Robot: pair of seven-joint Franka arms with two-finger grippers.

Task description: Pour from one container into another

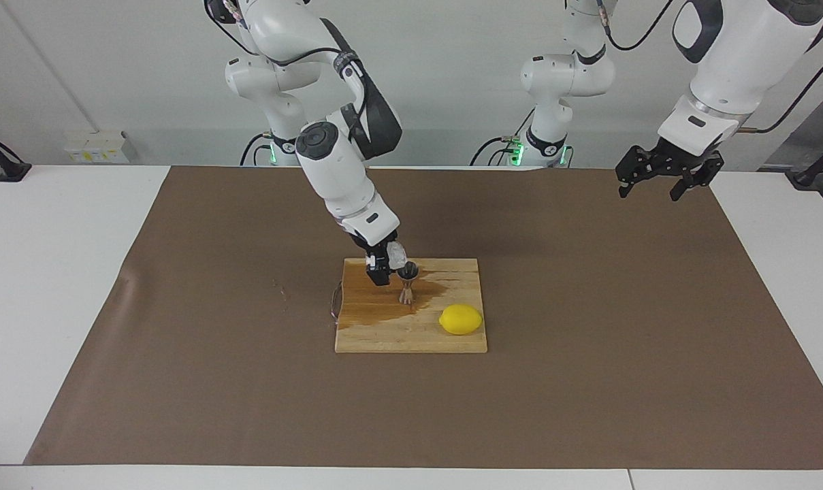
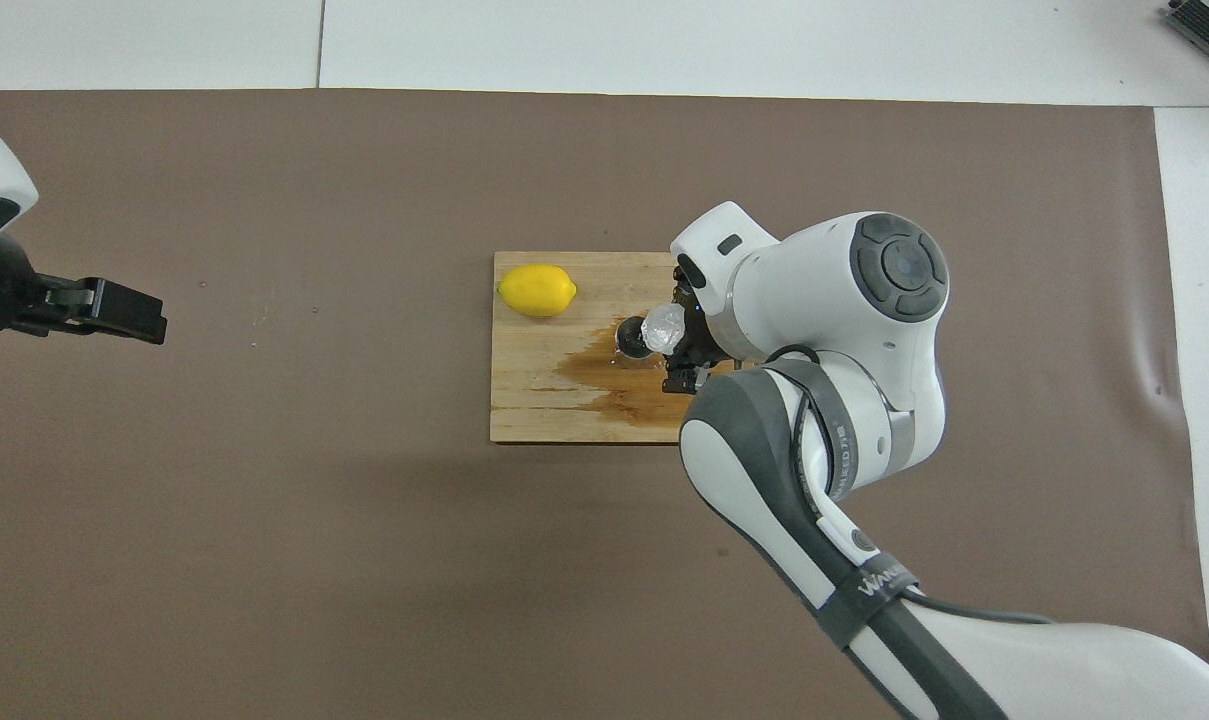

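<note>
A small ribbed clear glass cup (image 1: pixel 397 254) (image 2: pixel 662 327) is tipped on its side over the mouth of the steel jigger (image 1: pixel 407 284) (image 2: pixel 629 339). My right gripper (image 1: pixel 386 261) (image 2: pixel 686 350) is shut on the cup, just above the wooden board. The jigger stands upright on the board (image 1: pixel 391 337) (image 2: pixel 524 410), in a dark wet stain. My left gripper (image 1: pixel 658 178) (image 2: pixel 124 312) waits high over the brown mat at the left arm's end, open and holding nothing.
A yellow lemon (image 1: pixel 461 319) (image 2: pixel 536 290) lies on the board's corner farther from the robots, toward the left arm's end. A brown mat (image 1: pixel 588 381) (image 2: pixel 264 520) covers the white table (image 1: pixel 57 272).
</note>
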